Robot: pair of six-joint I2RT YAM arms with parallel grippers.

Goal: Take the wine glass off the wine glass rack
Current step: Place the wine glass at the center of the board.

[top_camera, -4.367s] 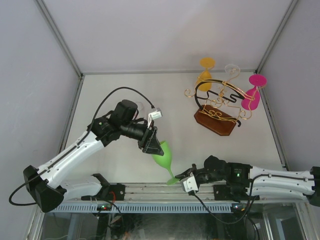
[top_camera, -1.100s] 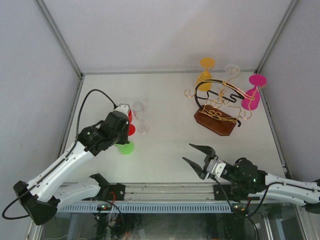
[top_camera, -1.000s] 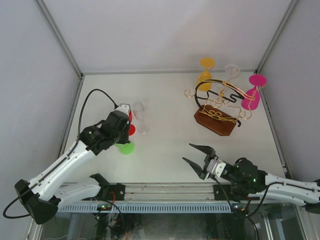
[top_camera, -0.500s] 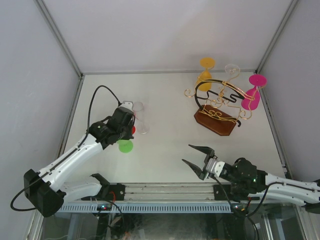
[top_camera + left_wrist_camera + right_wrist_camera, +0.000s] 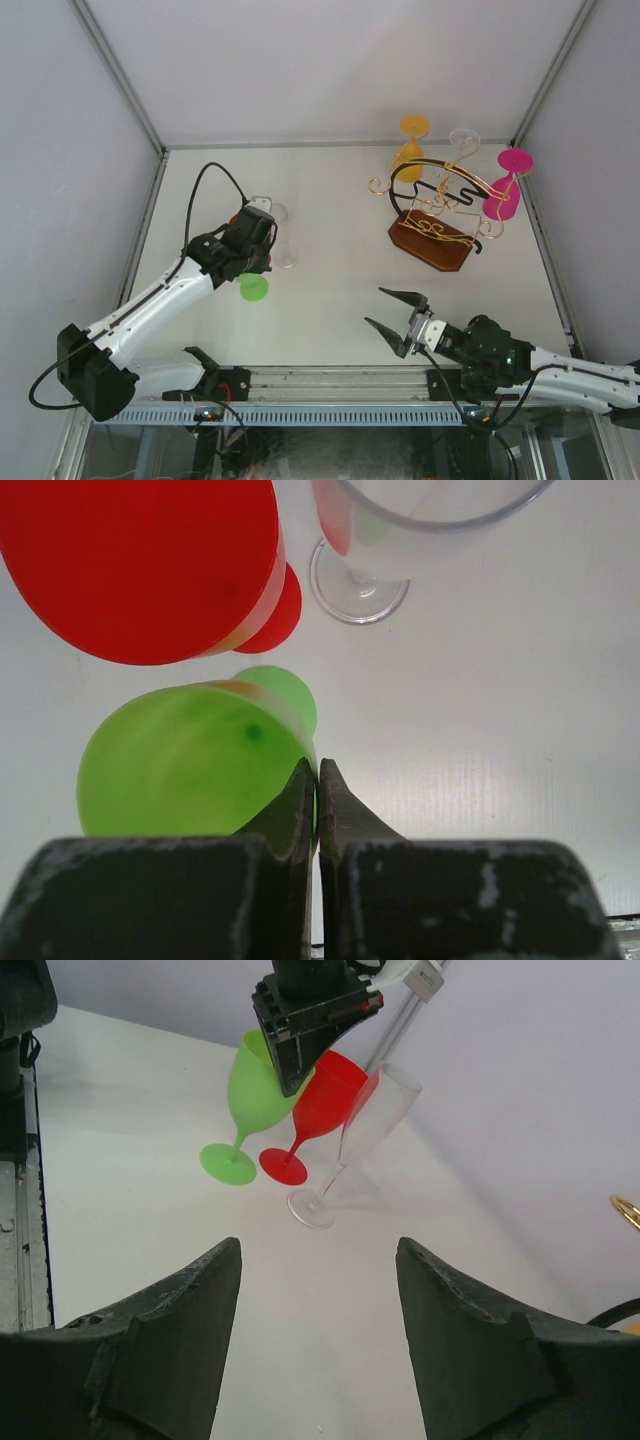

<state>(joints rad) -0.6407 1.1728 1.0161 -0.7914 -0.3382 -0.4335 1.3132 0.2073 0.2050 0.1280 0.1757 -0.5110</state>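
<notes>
Left: the left pincer [image 5: 318, 785] is closed, apparently nipping the rim of an upright green wine glass [image 5: 190, 760] whose foot rests on the table below it. A red glass [image 5: 140, 560] stands just beyond the fingertips and a clear glass [image 5: 400, 540] farther on. Letting go carelessly could tip it into the red one and topple the row.

Centre: the right pincer [image 5: 373, 306] is spread wide and holds nothing.

Right: the wine glass rack [image 5: 432, 245] stands well ahead and to the right of that pincer. It carries an orange glass [image 5: 410, 152], a clear hung glass [image 5: 462, 140] and a pink glass [image 5: 503, 200]. A careless reach could snag the gold wire arms and drag the rack. Lifting instead of sliding could jam a foot.
</notes>
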